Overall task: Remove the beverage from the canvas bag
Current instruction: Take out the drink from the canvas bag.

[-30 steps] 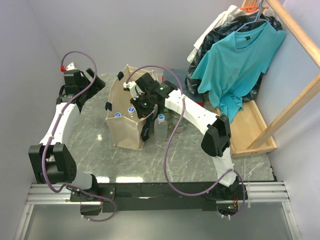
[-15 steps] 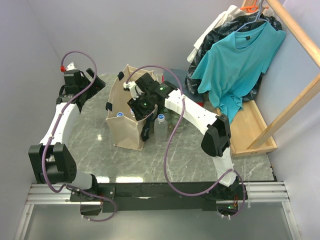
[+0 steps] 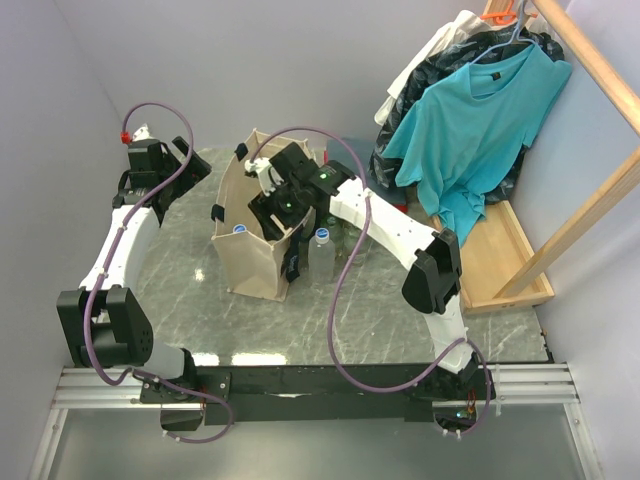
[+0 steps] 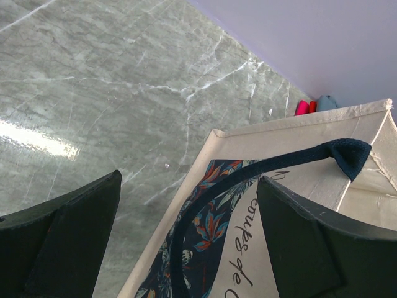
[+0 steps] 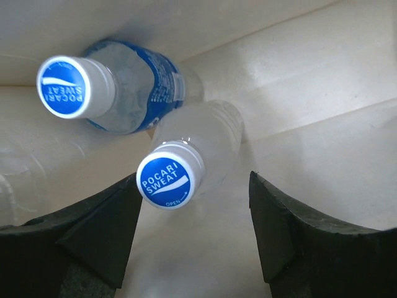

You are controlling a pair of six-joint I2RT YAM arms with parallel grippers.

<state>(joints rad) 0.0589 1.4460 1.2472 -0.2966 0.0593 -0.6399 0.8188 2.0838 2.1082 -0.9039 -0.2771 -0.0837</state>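
Inside the canvas bag (image 5: 298,93), the right wrist camera is showing what the overhead view is mostly missing: a Pocari Sweat bottle (image 5: 170,175) with a blue-and-white cap is leaning toward the lens, and a second Pocari Sweat bottle (image 5: 75,87) with a blue label is lying tilted just behind it, the two touching or nearly so. The right gripper (image 5: 192,230) is hanging wide open around the nearer cap, its dark fingers (image 5: 80,242) standing off to either side without touching it and gripping nothing. From above, the right gripper (image 3: 268,205) is dipping into the mouth of the canvas bag (image 3: 250,265), covering most of the opening, so only one blue cap (image 3: 239,229) is peeking out at the left side. Overhead, some clear bottles (image 3: 322,250) are also standing on the marble table (image 3: 200,300) just beside the bag's right wall. The left gripper (image 3: 150,160) is waiting well apart at the far left. Its wrist view is showing the left gripper (image 4: 189,186) spread wide and empty above the bag's rim, with a dark strap handle (image 4: 248,171) and a floral print crossing the canvas; the lettering there is getting cut off but "coups de" can be read.
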